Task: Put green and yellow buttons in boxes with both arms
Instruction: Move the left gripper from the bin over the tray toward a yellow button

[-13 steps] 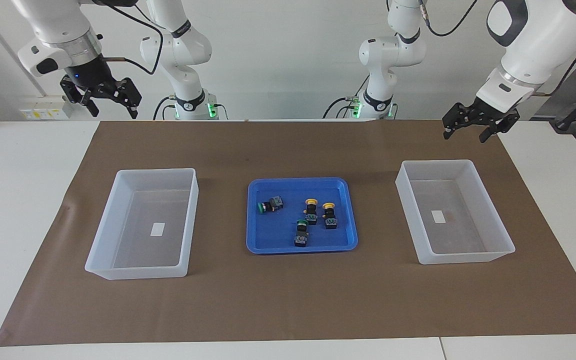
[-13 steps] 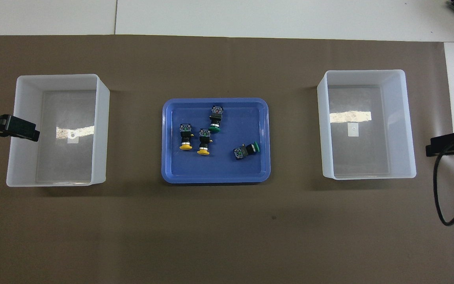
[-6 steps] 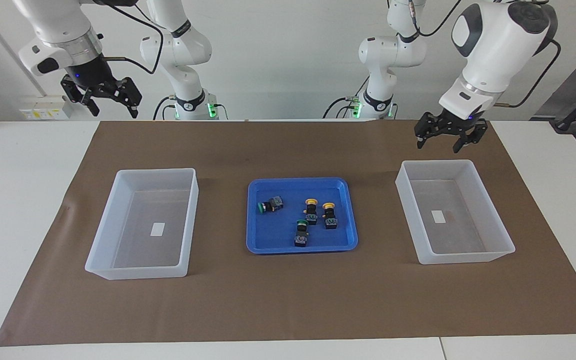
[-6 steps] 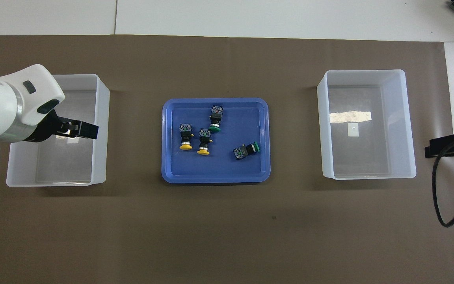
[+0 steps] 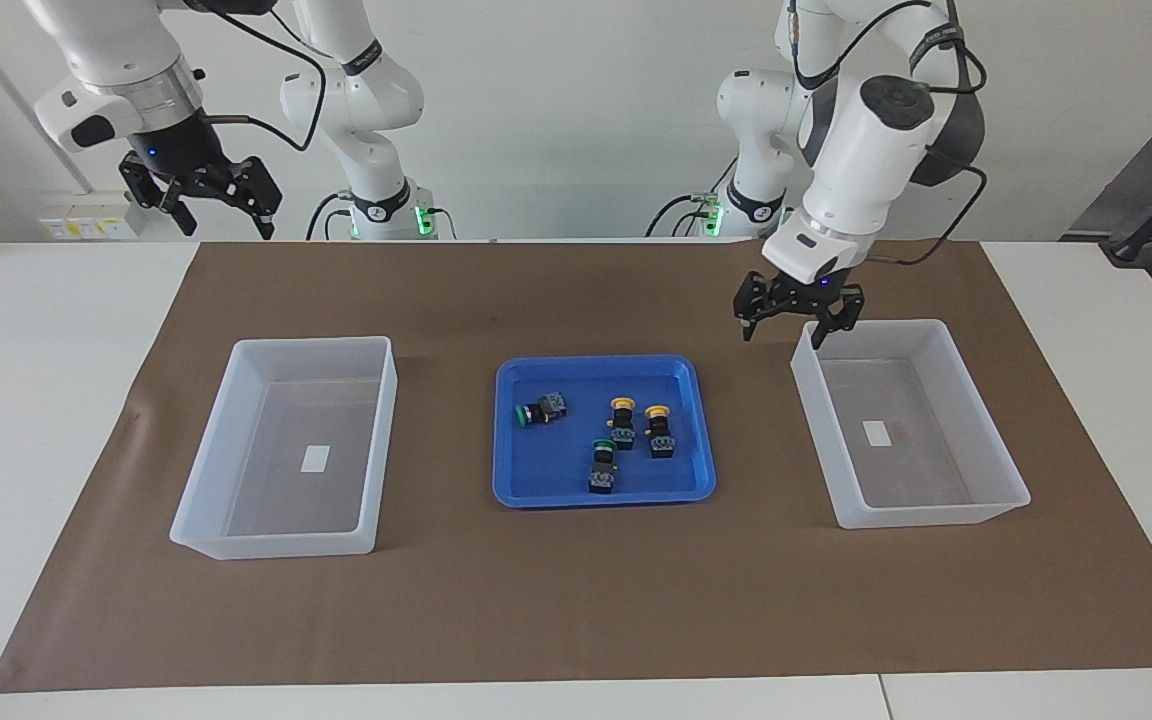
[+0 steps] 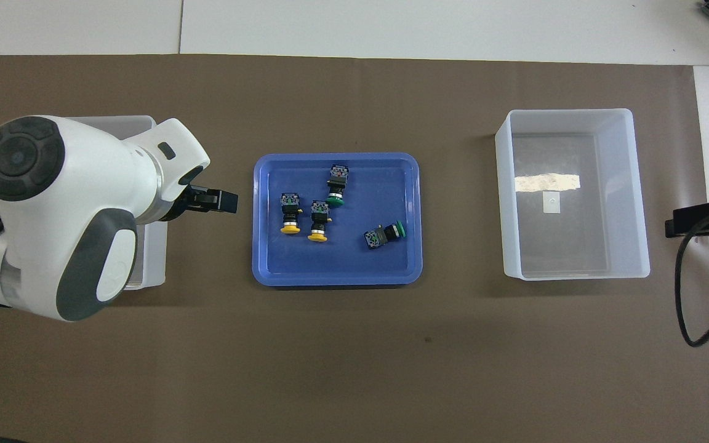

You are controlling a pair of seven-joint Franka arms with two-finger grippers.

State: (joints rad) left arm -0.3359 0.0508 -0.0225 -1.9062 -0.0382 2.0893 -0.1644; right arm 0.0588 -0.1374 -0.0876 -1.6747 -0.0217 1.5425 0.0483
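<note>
**A:** Where does each tool stand, and is either one holding anything?

**B:** The left tool (image 5: 798,320) hangs with its fingers spread and nothing in them, over the brown mat (image 5: 576,600) between the blue tray (image 5: 506,440) and the box (image 5: 911,505) at the left arm's end of the counter (image 5: 36,400). The right tool (image 5: 202,195) is also spread and empty, raised high at the right arm's end, where that arm waits.

**A:** Which way do the buttons lie from the left tool?

**B:** All four lie on their sides in the tray at the middle of the mat, below the tool, toward the right arm's end. Two yellow buttons (image 5: 641,425) lie side by side, caps toward the robots, on the tray's half that faces the left arm. One green button (image 5: 603,464) lies just beside them, farther from the robots, cap also toward the robots. The other green button (image 5: 538,410) lies slantwise, toward the right arm's box (image 5: 276,545).

**A:** So which arm is nearer?

**B:** The left, by a wide margin; the yellow pair looks like its likeliest first pick. Both boxes hold no buttons yet.
</note>
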